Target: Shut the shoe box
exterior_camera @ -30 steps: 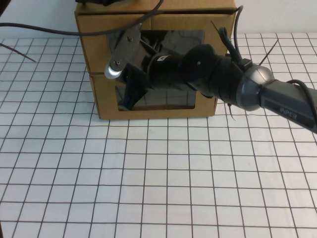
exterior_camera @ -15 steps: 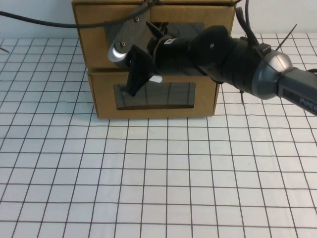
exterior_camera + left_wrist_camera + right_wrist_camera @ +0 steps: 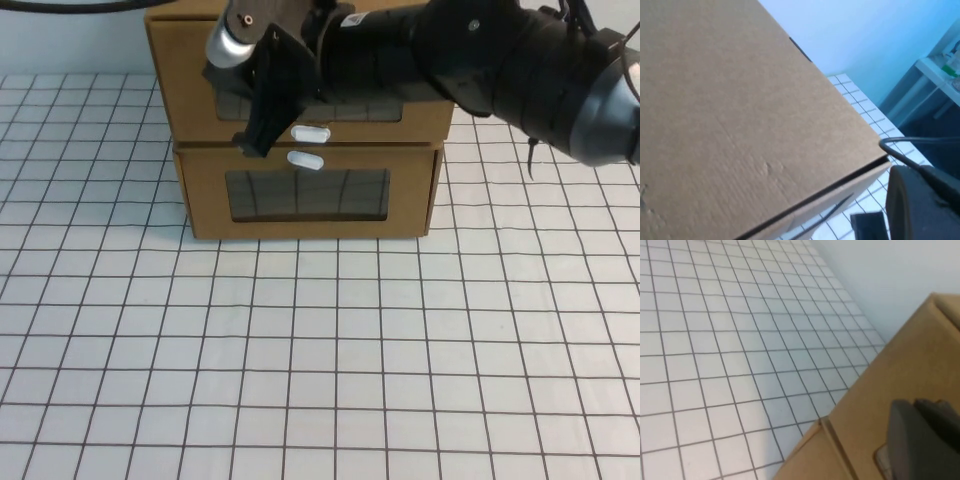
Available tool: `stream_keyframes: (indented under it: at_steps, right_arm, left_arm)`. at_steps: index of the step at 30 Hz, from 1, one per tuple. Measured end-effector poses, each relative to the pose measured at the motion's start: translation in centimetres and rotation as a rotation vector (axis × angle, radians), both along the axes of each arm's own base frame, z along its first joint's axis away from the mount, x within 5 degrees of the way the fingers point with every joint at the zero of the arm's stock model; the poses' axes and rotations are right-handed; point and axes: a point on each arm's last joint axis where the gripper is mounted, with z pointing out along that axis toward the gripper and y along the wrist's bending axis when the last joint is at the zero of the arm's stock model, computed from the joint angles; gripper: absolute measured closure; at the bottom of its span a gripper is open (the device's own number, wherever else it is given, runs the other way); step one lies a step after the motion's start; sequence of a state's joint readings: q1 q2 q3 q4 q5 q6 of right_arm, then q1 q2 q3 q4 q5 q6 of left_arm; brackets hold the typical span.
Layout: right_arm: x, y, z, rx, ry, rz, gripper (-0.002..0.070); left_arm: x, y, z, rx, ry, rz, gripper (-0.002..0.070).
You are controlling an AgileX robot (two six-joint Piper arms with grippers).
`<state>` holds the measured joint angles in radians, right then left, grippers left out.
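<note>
Closure of the shoe box [image 3: 390, 128] looks all but done — right gripper [image 3: 258, 135] sits at its front, claw opening you cannot tell, left gripper out of sight by the box top — so check that the drawer is flush, then back off.

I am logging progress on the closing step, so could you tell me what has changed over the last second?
The right gripper has lifted up and away from the lower box's window, now hanging in front of the shoe box above, uncovering both white pull tabs. The lower box looks unmoved on the grid table. The left gripper is not seen; its camera faces cardboard.
</note>
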<state>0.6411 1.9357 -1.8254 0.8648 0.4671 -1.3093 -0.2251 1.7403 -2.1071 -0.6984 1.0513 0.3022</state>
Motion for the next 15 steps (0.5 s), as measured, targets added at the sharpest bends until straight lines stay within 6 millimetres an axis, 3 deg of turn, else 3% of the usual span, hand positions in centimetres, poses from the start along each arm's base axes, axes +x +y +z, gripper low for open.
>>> stream_keyframes:
  at_steps: [3, 7, 12, 15]
  right_arm:
    - [0.0, -0.1, 0.2, 0.017, 0.024, -0.020, 0.0689]
    - [-1.3, -1.5, 2.6, 0.065, 0.088, -0.021, 0.0689]
    - [-4.1, -6.4, 8.0, 0.064, 0.121, -0.059, 0.0689]
    - [-5.4, -10.9, 10.8, 0.090, 0.180, -0.184, 0.0689]
  left_arm:
    - [-0.4, 0.0, 0.0, 0.020, 0.019, -0.016, 0.0680]
    - [-2.0, 0.7, 0.9, 0.091, -0.001, -0.009, 0.0680]
    - [-6.6, 2.8, 3.8, 0.199, -0.078, 0.062, 0.0680]
    - [-10.4, 4.2, 5.5, 0.230, -0.129, 0.110, 0.0680]
